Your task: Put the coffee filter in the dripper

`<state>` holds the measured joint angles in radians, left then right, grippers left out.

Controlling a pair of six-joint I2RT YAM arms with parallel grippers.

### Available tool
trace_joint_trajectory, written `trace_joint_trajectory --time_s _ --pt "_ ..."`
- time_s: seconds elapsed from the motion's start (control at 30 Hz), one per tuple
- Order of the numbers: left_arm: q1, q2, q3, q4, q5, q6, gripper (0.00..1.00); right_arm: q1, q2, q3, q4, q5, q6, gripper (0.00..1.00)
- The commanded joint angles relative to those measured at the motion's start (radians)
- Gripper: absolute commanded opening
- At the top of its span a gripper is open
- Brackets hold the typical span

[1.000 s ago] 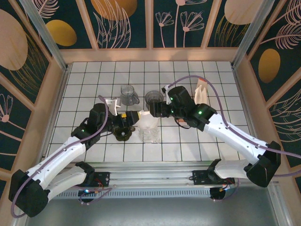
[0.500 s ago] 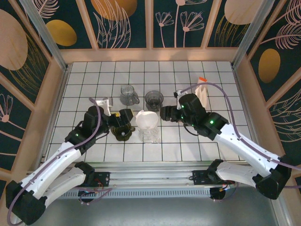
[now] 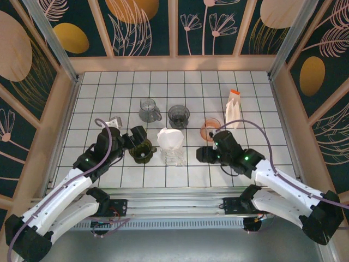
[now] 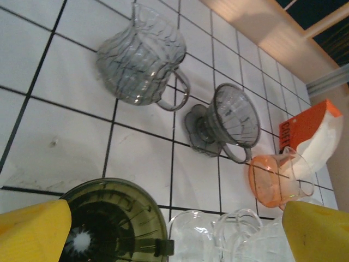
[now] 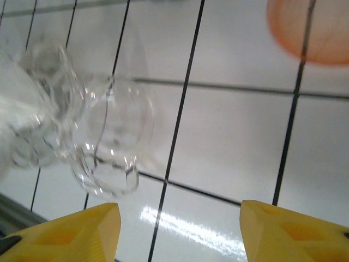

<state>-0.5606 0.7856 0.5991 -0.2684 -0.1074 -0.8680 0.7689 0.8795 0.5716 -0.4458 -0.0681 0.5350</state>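
Five glass vessels crowd the tiled table (image 3: 103,87) between two low arms.
A grey jug (image 4: 142,60), grey dripper (image 4: 232,117) and orange dripper (image 4: 272,180) stand behind; an olive dripper (image 3: 143,153) is beside the clear dripper (image 3: 174,158). The left gripper (image 4: 174,232) gapes wide, and the right gripper (image 5: 180,232) is parted, both empty. The white coffee filter (image 3: 170,139) sits in the clear dripper.

At the right wrist, the orange dripper (image 5: 308,30) is cut off at top, the clear dripper (image 5: 82,125) blurred.
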Motion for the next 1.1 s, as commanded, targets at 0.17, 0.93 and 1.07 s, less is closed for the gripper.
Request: trace_joint_trajectory --time_s 0.17,0.93,1.07 --pt "0.112 -0.012 -0.072 -0.032 0.039 -0.095 0.95 0.082 -0.004 -0.138 0.249 -0.074 -0.019 0.57" --pt "0.203 0.023 -0.14 0.005 0.075 -0.151 0.79 0.208 0.232 -0.141 0.523 0.055 -0.185 0.5" --pt "0.205 0.029 -0.136 0.0 0.079 -0.142 0.79 0.211 0.26 -0.127 0.541 0.062 -0.205 0.49"
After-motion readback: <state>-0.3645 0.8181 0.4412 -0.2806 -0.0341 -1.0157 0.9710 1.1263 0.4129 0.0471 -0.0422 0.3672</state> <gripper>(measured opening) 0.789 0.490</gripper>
